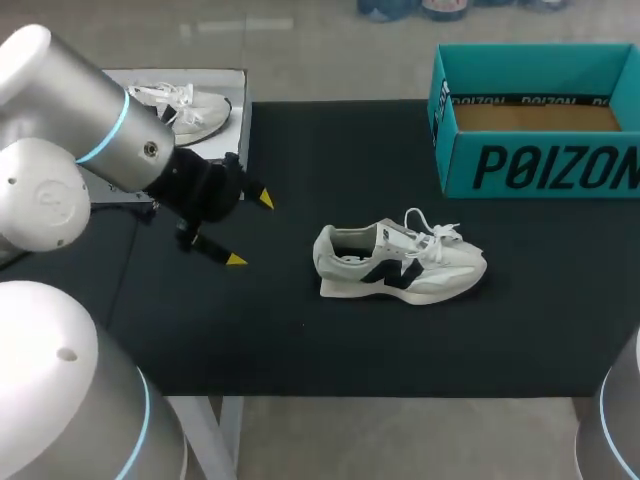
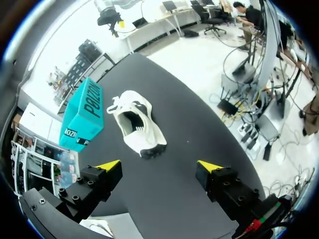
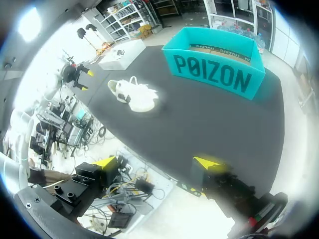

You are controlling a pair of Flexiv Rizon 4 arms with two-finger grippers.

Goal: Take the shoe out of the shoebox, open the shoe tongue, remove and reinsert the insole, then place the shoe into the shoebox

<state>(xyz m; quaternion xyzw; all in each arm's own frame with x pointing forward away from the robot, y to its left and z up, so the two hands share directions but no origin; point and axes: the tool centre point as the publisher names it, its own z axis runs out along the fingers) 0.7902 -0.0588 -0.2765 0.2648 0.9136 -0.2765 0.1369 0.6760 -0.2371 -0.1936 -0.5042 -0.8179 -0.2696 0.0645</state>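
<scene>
Though probably light, expect a soft upper and loose laces on the shoe (image 1: 398, 265), upright on the table (image 1: 300, 340) apart from the shoebox (image 1: 540, 150); take it by the firmer heel collar. Note left gripper (image 1: 250, 230) and right gripper (image 3: 156, 162) both spread, empty.

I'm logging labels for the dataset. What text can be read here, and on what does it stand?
"POIZON": large dark letters on the front wall of the teal shoebox.
"POIZON": small, repeated along the shoebox's inner far wall.
"N": dark logo on the side of the shoe.
Small print on the shoebox's short end: too small to read surely.
</scene>
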